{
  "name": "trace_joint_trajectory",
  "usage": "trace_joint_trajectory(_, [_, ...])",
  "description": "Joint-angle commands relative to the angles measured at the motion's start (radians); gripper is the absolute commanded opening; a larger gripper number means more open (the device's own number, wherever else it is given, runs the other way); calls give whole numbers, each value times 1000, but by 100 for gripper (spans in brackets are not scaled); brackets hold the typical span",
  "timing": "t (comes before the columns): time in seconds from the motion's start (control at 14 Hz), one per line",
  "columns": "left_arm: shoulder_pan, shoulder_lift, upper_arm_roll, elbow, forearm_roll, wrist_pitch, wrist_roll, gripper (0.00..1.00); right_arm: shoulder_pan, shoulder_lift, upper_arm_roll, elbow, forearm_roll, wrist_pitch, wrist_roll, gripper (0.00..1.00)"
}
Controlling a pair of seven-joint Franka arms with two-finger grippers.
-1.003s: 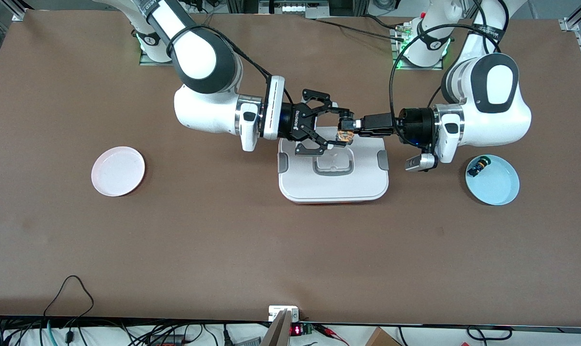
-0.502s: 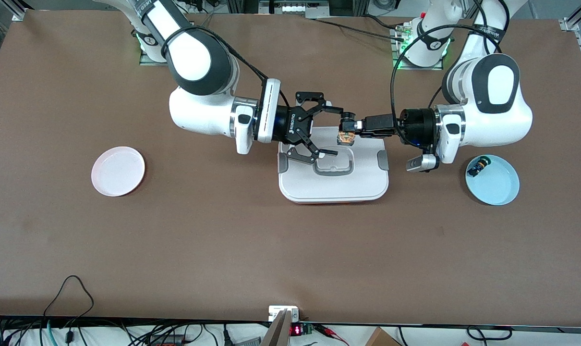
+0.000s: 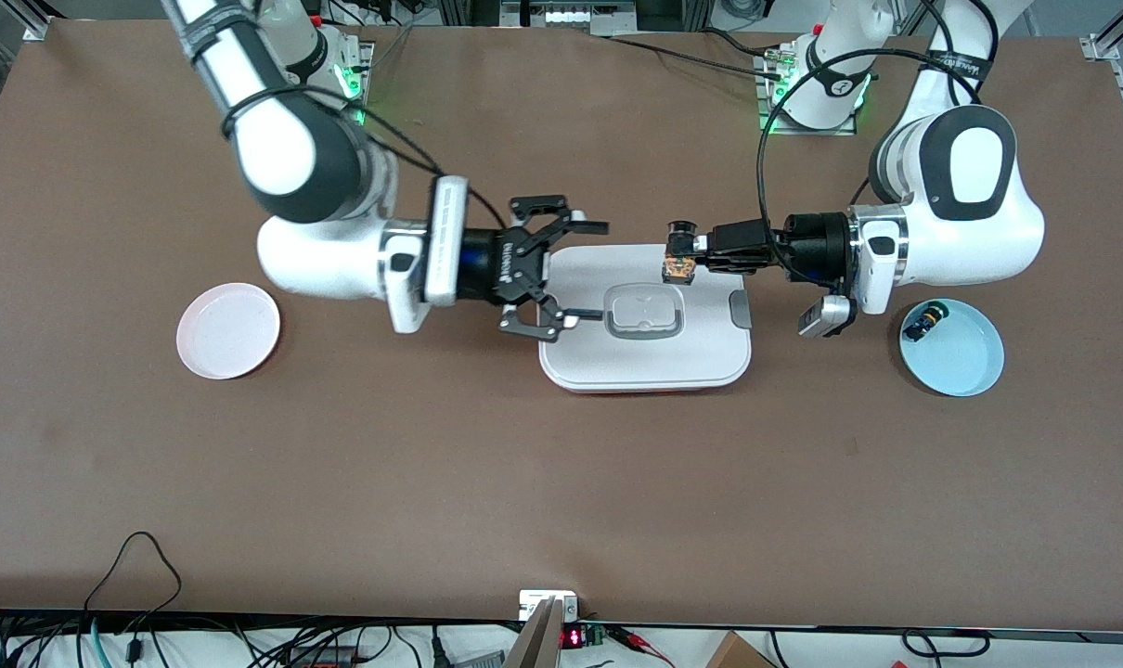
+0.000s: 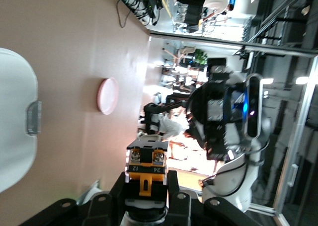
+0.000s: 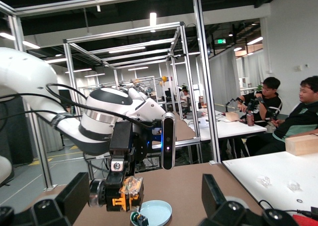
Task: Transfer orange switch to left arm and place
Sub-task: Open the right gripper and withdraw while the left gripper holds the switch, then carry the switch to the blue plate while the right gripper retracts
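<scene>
Left gripper (image 3: 684, 257) clamping switch (image 3: 678, 268) above box (image 3: 645, 357) (lid shut); right gripper (image 3: 575, 271) spread wide over box edge.

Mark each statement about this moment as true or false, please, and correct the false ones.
1. The left gripper holds the orange switch over the box. True.
2. The right gripper is shut on the orange switch. False: its fingers are spread open and hold nothing, over the box edge toward the right arm's end.
3. The blue plate holds a small black piece. True.
4. The pink plate lies on the box. False: it lies on the table toward the right arm's end, apart from the box.
5. The two grippers touch each other. False: a gap over the box separates them.
</scene>
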Motion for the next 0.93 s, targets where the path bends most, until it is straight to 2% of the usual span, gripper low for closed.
trace_joint_trajectory(0.0, [13, -5, -1, 16, 125, -19, 46, 15, -80, 2, 12, 2, -72, -124, 7, 100])
trace_joint_trajectory(0.29, [28, 4, 1, 16, 376, -18, 149, 16, -219, 1, 12, 2, -211, -375, 8, 100])
trace_joint_trajectory(0.65, [56, 4, 4, 34, 749, -22, 247, 15, -416, 0, 12, 4, -354, -708, 7, 100])
trace_joint_trajectory(0.86, [77, 6, 4, 36, 996, -22, 356, 15, -493, -28, 12, 5, -429, -812, 5, 100])
